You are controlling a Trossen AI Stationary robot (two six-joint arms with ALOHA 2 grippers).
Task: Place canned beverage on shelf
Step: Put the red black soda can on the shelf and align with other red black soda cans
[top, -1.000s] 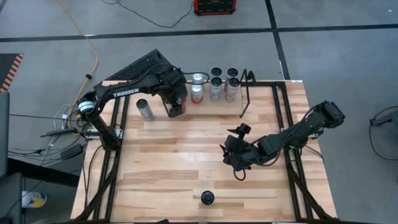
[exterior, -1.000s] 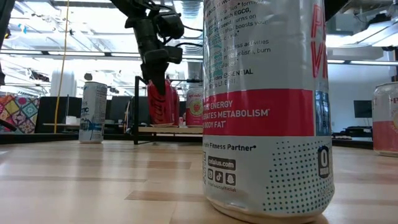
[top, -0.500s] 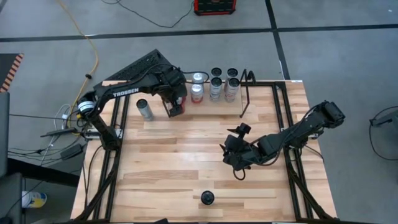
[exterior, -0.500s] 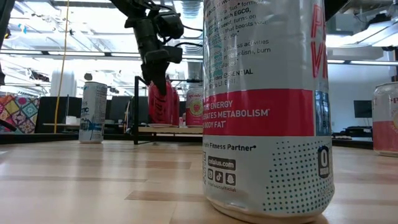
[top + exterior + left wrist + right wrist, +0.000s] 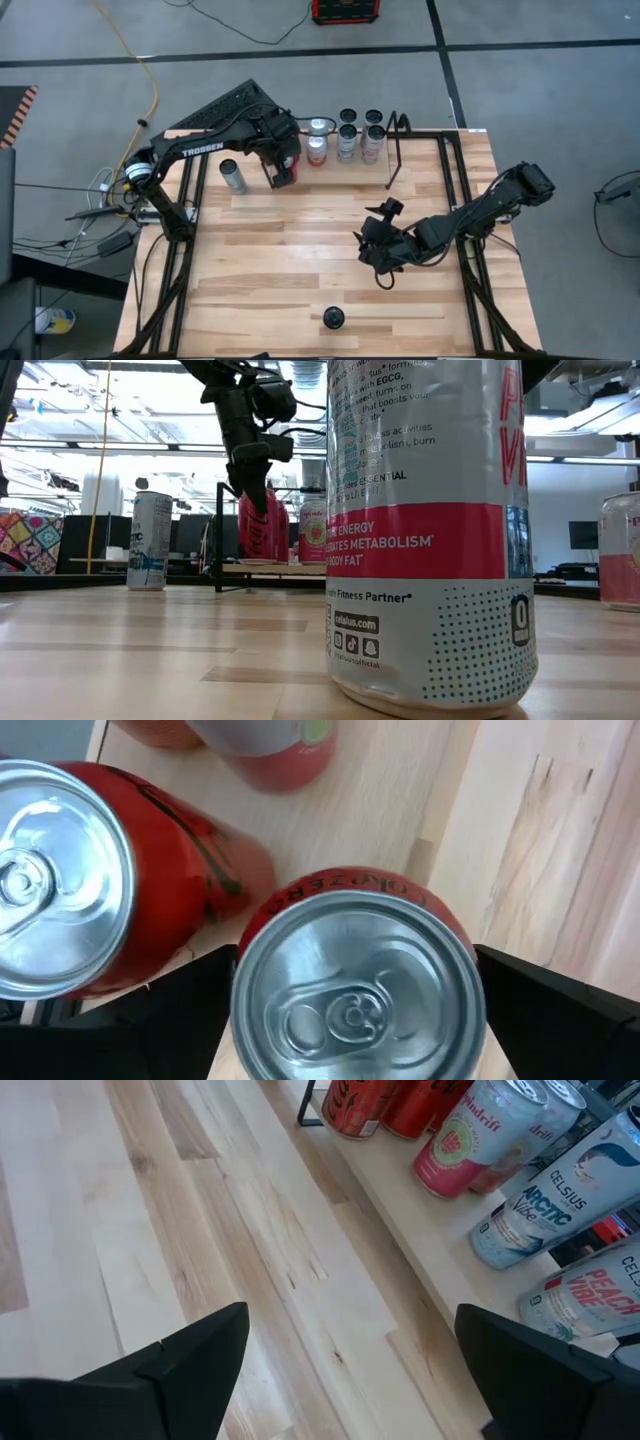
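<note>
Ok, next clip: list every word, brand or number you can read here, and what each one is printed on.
"TROSSEN": left arm.
"ENERGY", "METABOLISM", "ESSENTIAL", "Fitness Partner", "celsius.com": big near can.
"CELSIUS", "ARCTIC VIBE": pale blue can.
"PEACH VIBE": pink and white can.
Part of a word ending "drift": pink can.
Curved print on the red can's rim: blurred.
Silver can lettering: too small.

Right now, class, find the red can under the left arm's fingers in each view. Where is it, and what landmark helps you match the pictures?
High view: red can at the shelf's left end, mostly under the left gripper.
Low view: left of centre, far back, behind the descending arm.
Left wrist view: lower centre, seen top-down, between the open fingers.
Right wrist view: top edge.
Shared landmark: the pink can beside it.
</note>
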